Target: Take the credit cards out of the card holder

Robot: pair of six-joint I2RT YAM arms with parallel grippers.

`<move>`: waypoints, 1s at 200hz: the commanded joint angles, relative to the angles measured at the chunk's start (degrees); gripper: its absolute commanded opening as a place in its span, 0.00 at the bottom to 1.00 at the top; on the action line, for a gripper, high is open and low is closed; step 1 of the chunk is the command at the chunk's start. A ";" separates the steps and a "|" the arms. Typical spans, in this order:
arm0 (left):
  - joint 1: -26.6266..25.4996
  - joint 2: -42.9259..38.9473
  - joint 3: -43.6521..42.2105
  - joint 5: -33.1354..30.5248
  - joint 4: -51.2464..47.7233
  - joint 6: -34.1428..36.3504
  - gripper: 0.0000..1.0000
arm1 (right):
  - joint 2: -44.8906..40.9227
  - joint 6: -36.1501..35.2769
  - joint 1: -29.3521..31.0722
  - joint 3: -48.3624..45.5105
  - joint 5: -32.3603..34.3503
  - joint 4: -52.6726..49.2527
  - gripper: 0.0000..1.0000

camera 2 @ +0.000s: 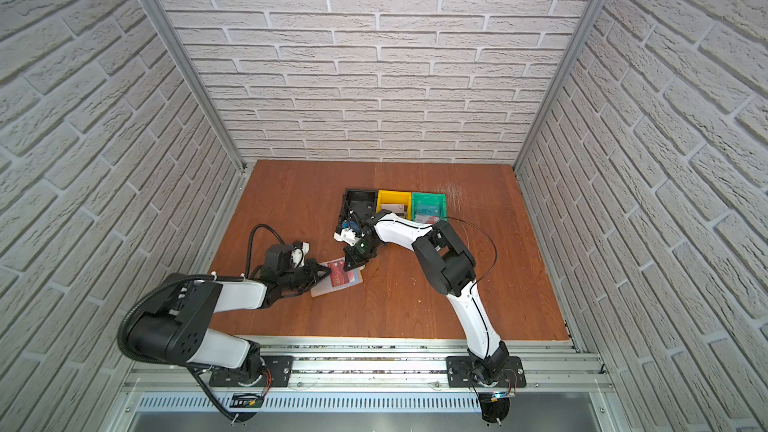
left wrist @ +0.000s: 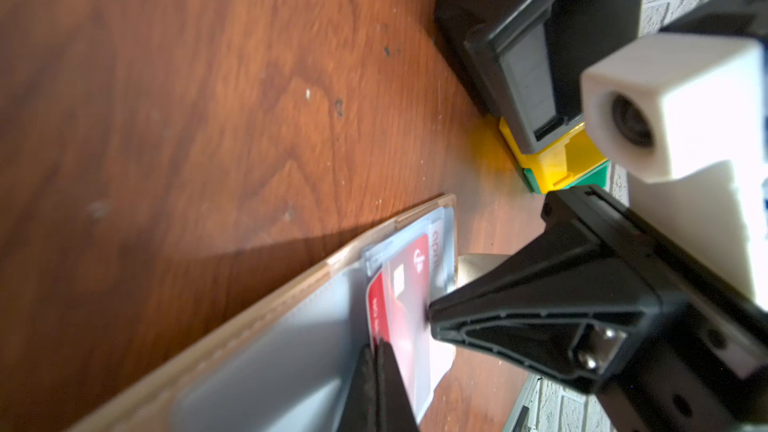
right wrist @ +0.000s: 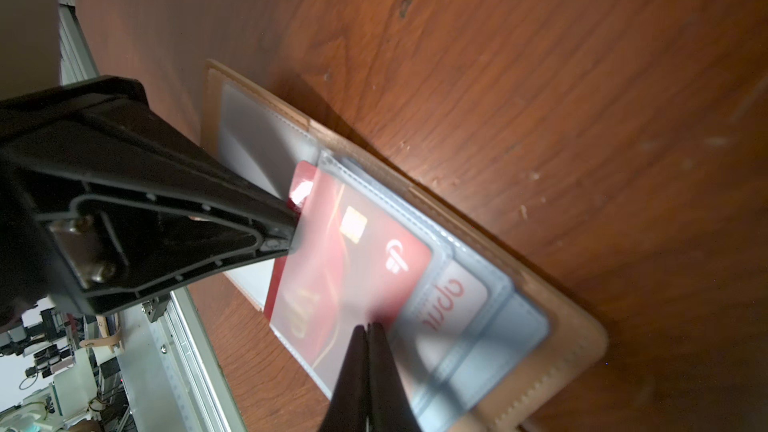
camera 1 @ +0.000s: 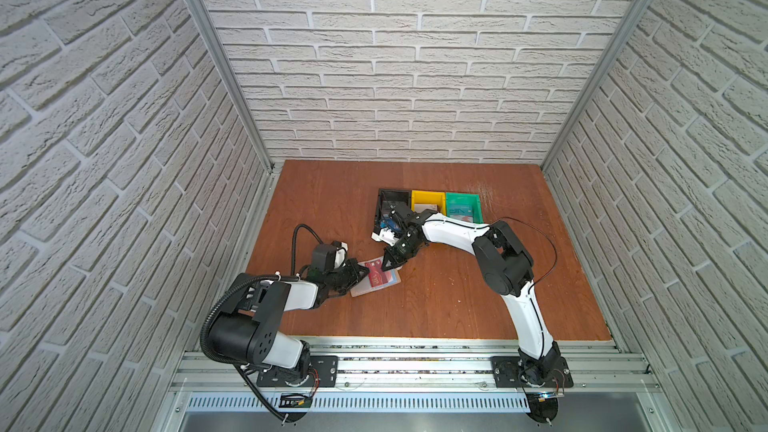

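Your left gripper (left wrist: 376,347) is fully closed and appears to pinch the exposed end of the flat plastic dark red card (right wrist: 353,251). The card sticks partway out of its clear sleeve, straight ahead of those tips. Your right gripper (right wrist: 369,328) is closed too, with nothing between its tips. It seems to press down on the sleeves of the open tan leatherette card holder (right wrist: 573,326), which lies flat on the brown wooden table (camera 1: 457,297) between both grippers. Beyond the right gripper, a rectangular blue card (camera 1: 459,213) sits in the green plastic bin (camera 1: 478,205), so judge one extraction done. Left to do: finish this pull, then take the pale card (right wrist: 457,297) with red lettering, just past the right tips and not yet out.
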 commanded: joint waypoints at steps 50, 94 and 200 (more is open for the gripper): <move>2.37 -0.52 -3.48 -3.65 -11.46 4.66 0.00 | 2.61 2.10 -1.77 -1.67 1.68 -0.08 0.11; 5.92 -8.18 -5.48 -3.79 -17.13 4.70 0.00 | 2.38 2.18 -2.03 -1.54 1.47 -0.47 0.13; 10.56 -33.64 -0.60 -3.77 -37.38 4.37 0.00 | -4.48 -0.51 -3.12 1.30 -7.38 -3.54 0.28</move>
